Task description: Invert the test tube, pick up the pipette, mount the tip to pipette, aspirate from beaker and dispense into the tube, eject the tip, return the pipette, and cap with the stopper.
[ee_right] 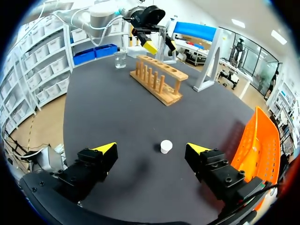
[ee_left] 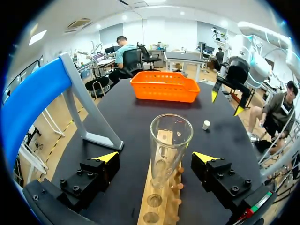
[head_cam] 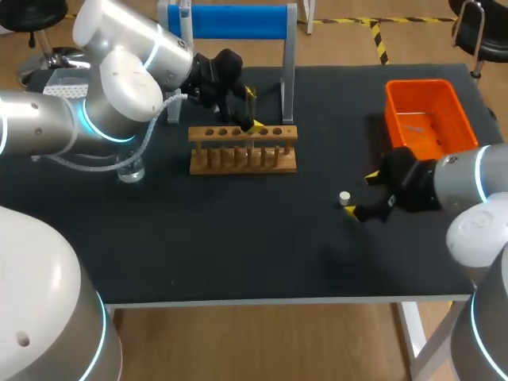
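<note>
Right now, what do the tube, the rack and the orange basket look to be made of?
Tube: clear, glossy, glass or plastic; you see straight through it.
Rack: bare pale wood, with dowel pegs.
Basket: orange plastic, it seems, with perforated walls.

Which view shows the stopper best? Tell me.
The right wrist view: the stopper stands close and unblocked, just ahead of the right gripper. The head and left wrist views show only a small white speck.
</note>
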Tool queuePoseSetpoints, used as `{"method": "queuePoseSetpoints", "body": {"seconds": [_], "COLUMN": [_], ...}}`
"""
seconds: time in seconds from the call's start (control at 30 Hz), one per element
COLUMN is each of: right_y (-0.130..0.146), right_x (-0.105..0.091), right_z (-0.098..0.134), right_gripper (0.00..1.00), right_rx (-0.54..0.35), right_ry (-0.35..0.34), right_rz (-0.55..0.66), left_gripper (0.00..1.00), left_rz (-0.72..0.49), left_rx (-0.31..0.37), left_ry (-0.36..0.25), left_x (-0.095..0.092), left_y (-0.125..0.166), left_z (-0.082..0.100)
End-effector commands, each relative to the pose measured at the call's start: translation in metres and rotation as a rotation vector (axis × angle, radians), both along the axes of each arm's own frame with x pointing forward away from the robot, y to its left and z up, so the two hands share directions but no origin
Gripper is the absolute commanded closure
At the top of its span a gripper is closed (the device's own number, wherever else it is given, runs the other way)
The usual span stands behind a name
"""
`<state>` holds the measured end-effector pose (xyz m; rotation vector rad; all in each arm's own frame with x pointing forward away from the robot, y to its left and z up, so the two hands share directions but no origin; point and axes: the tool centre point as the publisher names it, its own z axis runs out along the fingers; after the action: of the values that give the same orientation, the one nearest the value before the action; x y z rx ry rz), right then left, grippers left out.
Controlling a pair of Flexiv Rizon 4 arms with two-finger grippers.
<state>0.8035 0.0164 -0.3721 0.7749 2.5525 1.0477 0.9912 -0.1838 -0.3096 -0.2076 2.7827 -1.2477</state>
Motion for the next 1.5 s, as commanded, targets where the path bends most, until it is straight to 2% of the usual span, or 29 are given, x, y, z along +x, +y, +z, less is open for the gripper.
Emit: {"method": "queuePoseSetpoints", "body": {"seconds": [0.03,0.1,0.13,0.23,0.97,1.5], "right_y": [0.003,0.003,0.003,0.002,0.006,0.012], "right_x": [0.004,0.005,0.006,0.007,0.015,0.024], "right_z": [-0.002,-0.003,-0.004,-0.006,-0.023,-0.040], "right_gripper": [0.16,0.29,0.33,0.26,0.35,0.37], "right_rx": [-0.014,-0.013,-0.014,-0.018,-0.044,-0.054], "right_ry": [0.005,0.009,0.009,0.013,0.028,0.047], "right_rz": [-0.009,-0.013,-0.015,-0.022,-0.033,-0.035], "left_gripper": [0.00,0.00,0.00,0.00,0.00,0.00], "left_rz": [-0.001,-0.001,-0.001,-0.001,-0.001,-0.001], "left_rx": [0.003,0.003,0.003,0.003,0.003,0.003], "left_ry": [0.002,0.002,0.002,0.002,0.002,0.002], "left_x": [0.000,0.000,0.000,0.000,0.000,0.000], "left_y": [0.000,0.000,0.000,0.000,0.000,0.000], "left_z": [0.001,0.001,0.001,0.001,0.001,0.001]}}
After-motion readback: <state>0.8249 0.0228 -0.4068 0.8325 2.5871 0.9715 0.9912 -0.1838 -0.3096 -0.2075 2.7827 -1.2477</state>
